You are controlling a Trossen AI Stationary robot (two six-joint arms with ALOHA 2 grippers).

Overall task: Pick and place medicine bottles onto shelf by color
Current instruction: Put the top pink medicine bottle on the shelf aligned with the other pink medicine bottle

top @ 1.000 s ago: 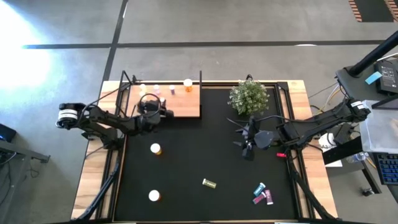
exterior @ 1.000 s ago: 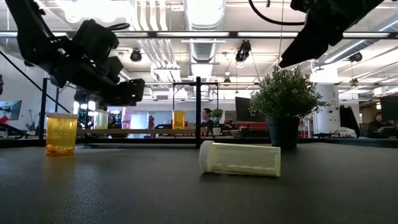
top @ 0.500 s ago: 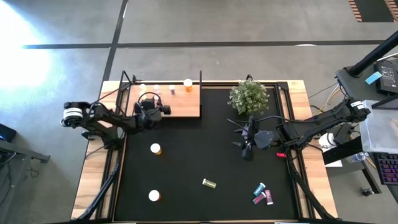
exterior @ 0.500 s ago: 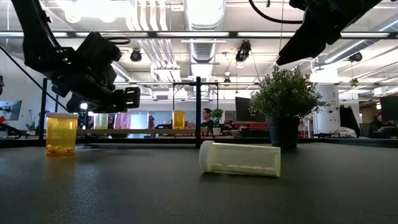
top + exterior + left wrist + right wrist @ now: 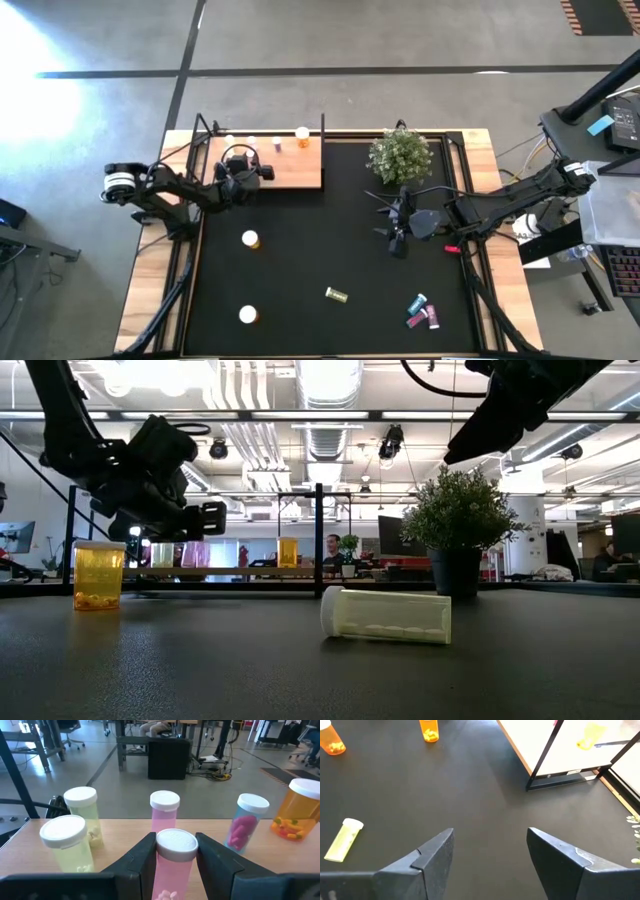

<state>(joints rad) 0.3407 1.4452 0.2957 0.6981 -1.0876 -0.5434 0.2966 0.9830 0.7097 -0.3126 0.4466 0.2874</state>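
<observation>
A: Report the left gripper.

B: It is at the front edge of the shelf, toward the shelf's left end. Its fingers are clenched on a pink bottle. The bottle stands upright between them, one finger touching each side just below the white cap, with the cap level with the fingertips.

A: What stands on the shelf beyond the held bottle?

B: In the left wrist view, five bottles, all upright and white-capped. A second pink bottle is directly behind the held one. Two yellowish bottles stand to one side of the fingers, one nearer than the other. To the other side are a blue-teal bottle with pink contents and an orange bottle, the last toward the shelf's back right corner by a black post.

A: Report the right gripper.

B: It hangs over the black mat, near the mat's right edge and just in front of the plant. Its fingers are spread apart and grasp nothing.

A: What lies on the mat?

B: A yellowish bottle lies on its side near the front edge, centre. Two orange bottles stand upright on the left half, one mid-mat and one near the front edge. A cluster of bottles, teal, pink and purple, lies near the front right corner.
</observation>
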